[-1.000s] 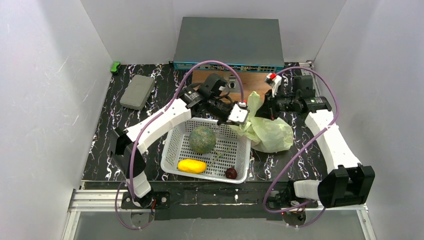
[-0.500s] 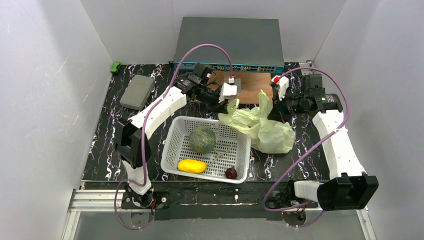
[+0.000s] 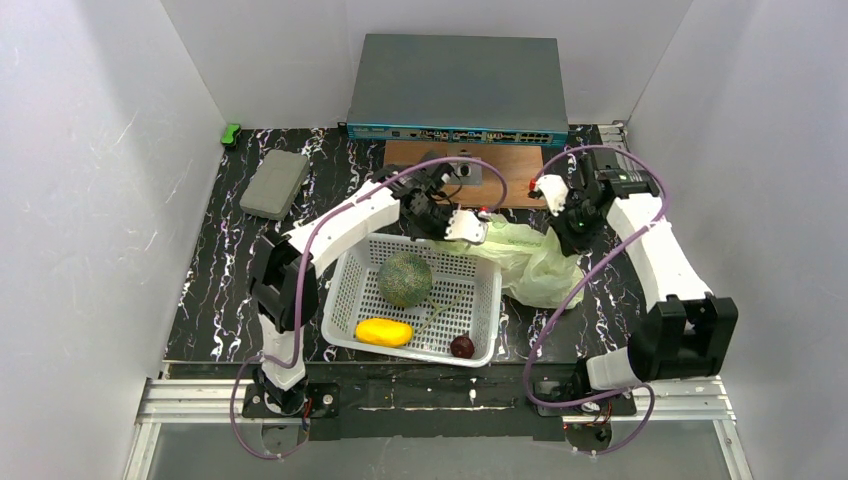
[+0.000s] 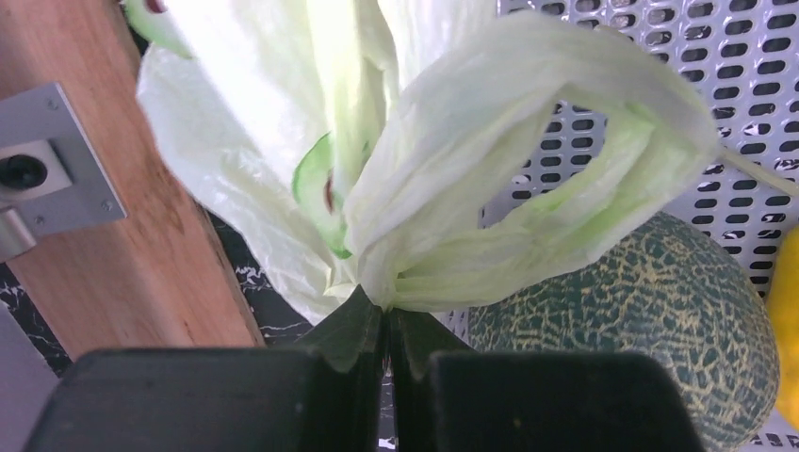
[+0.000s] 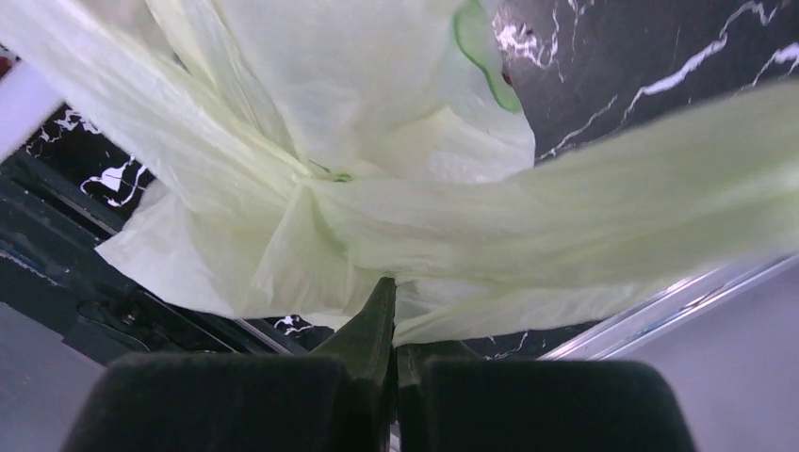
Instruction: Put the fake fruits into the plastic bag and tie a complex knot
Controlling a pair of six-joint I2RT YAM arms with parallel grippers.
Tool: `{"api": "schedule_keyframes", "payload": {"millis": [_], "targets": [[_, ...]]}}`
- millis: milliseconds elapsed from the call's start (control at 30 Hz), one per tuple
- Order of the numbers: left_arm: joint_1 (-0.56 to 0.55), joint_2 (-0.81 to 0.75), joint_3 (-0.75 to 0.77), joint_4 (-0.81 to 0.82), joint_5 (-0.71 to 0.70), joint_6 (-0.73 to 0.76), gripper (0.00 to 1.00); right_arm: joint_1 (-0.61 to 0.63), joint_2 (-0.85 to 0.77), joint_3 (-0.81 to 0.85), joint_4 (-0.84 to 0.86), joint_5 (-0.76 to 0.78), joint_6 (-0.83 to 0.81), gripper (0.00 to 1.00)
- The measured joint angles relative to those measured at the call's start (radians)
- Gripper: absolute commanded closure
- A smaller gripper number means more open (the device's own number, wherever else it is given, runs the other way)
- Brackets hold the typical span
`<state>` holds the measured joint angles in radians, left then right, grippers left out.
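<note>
White enclosure walls (image 3: 90, 200) surround a black marbled desk (image 3: 215, 290). A grey network switch (image 3: 455, 85) and a wooden board (image 3: 510, 180) stand at the far edge, and a grey pad (image 3: 273, 184) lies far left.

Finding 1, fruits. A white basket (image 3: 345, 290) sits near centre and holds the green melon (image 3: 404, 278), the yellow mango (image 3: 383, 331) and the small dark plum (image 3: 461, 346). No other fruit shows.

Finding 2, bag. The plastic bag (image 3: 540, 265) lies on the desk just right of the basket, its left part reaching over the basket's far right corner. Whether it holds anything cannot be told, as the film is too crumpled.

Finding 3, jaws. The left jaws, on the left arm (image 3: 340, 225), are clenched on a looped handle strip of the bag at the basket's far edge, the melon close by. The right jaws, on the right arm (image 3: 655, 250), are clenched on another strip at the bag's far right side. In the right wrist view the strips gather to a tight bunch. It may be a started knot, but that is uncertain.

Assessment. The step in hand appears to be work on the bag's handles, drawing a knot. Three fruits stay outside the bag. The next move calls for the handle strips drawn on into a knot, with gentle tension, since thin film tears.
</note>
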<state>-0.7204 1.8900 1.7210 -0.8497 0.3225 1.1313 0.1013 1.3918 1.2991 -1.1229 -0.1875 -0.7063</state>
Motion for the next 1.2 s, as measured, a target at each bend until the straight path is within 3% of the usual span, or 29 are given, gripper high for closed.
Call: {"api": "schedule_keyframes", "payload": {"millis": [167, 333, 500, 733, 967, 1133, 1200], "targets": [[-0.031, 0.02, 0.004, -0.018, -0.016, -0.002, 1.0, 0.039, 0.032, 0.089, -0.031, -0.039, -0.014, 0.98], [-0.014, 0.012, 0.015, -0.02, 0.064, -0.035, 0.92, 0.038, -0.062, 0.102, -0.017, -0.141, -0.031, 0.48], [0.007, 0.012, 0.048, -0.04, 0.148, -0.116, 0.97, -0.011, -0.126, 0.103, 0.0, -0.257, 0.01, 0.03], [0.063, 0.012, 0.108, -0.046, 0.264, -0.232, 0.98, -0.277, -0.275, -0.076, 0.163, -0.469, 0.172, 0.02], [0.082, 0.013, 0.108, -0.037, 0.315, -0.311, 0.96, -0.293, -0.497, -0.368, 0.457, -0.523, 0.457, 0.02], [0.08, 0.013, 0.108, -0.014, 0.332, -0.364, 0.95, -0.293, -0.542, -0.485, 0.665, -0.513, 0.653, 0.03], [0.08, 0.015, 0.108, -0.01, 0.336, -0.386, 0.95, -0.28, -0.543, -0.522, 0.739, -0.488, 0.716, 0.09]]}}
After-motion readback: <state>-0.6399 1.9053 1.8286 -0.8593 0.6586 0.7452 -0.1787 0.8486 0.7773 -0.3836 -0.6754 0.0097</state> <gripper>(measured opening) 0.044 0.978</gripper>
